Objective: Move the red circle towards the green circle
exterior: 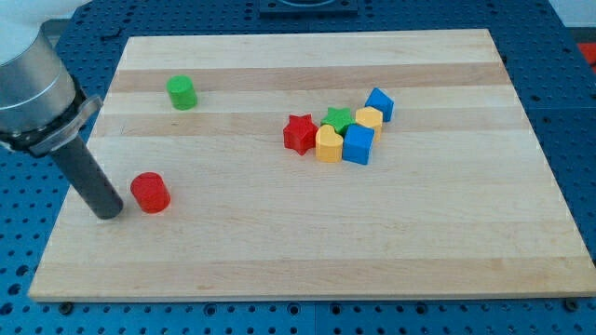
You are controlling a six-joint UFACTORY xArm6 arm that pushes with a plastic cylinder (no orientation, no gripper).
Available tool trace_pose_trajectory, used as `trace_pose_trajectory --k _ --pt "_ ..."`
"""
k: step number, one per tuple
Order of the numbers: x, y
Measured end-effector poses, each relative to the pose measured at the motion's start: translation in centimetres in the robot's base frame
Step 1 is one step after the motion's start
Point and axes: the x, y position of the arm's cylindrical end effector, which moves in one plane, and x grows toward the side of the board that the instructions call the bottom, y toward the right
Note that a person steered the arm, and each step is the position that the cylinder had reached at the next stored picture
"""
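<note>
Red circle (149,193) is seen near the board's (279,261) left edge, my tip (109,213) just beside it; green circle (182,92) lies toward the top-left corner; no claw fitted.

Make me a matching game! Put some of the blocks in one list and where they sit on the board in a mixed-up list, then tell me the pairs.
Things:
1. red circle
2. green circle
3. red star
4. my tip

Places:
A. left end of the block cluster
B. top left of the board
C. just left of the red circle
D. lower left, beside my tip

Pairs: 1-D, 2-B, 3-A, 4-C
</note>
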Motion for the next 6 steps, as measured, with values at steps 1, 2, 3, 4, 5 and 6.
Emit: trace_pose_trajectory --k 1,2,3,4,5,6 --pt "-3.7 2.8" --pt "-3.3 3.3" --pt "-0.8 0.1" --pt "2.2 1.2" --pt "4.0 5.1" --pt "1.2 6.2"
